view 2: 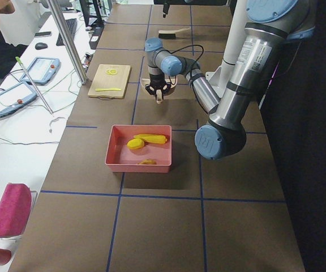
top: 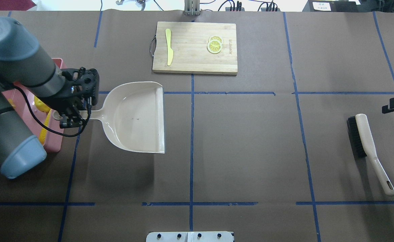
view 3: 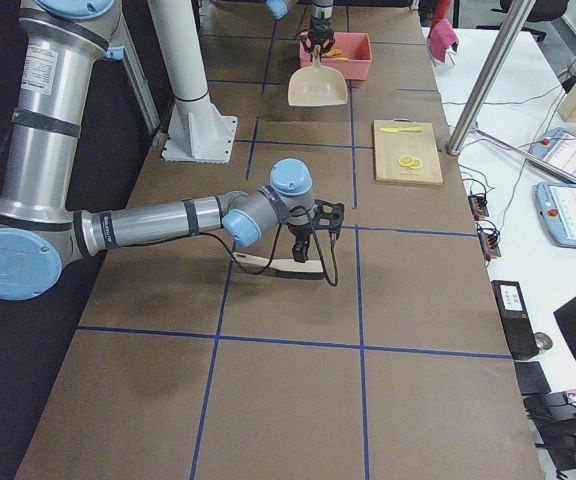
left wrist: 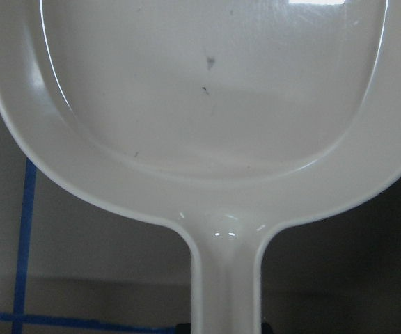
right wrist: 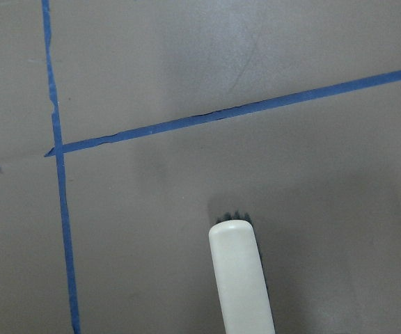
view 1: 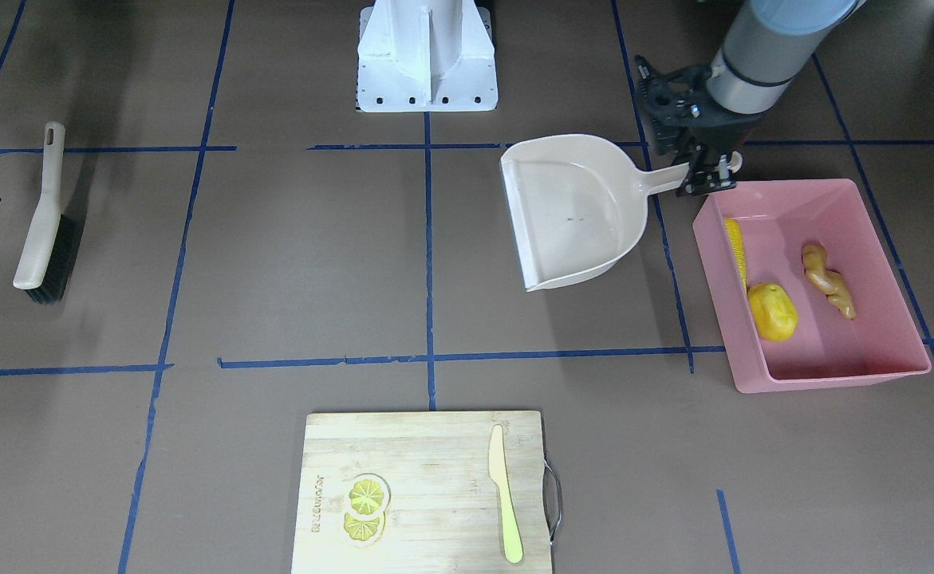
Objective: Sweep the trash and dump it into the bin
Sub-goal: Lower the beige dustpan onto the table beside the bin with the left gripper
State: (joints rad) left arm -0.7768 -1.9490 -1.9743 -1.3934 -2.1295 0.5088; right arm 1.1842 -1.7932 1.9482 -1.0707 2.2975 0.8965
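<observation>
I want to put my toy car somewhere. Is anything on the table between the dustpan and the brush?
Nothing: in the overhead view, only bare brown table crossed by blue tape lines lies between the dustpan and the brush.

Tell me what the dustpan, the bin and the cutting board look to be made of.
The dustpan: glossy beige plastic, going by the bright highlights in its moulded pan. The bin: smooth pink plastic, probably, with thin one-piece sloping walls and a dull sheen. The board: wood or bamboo, unpainted, showing pale strip grain.
</observation>
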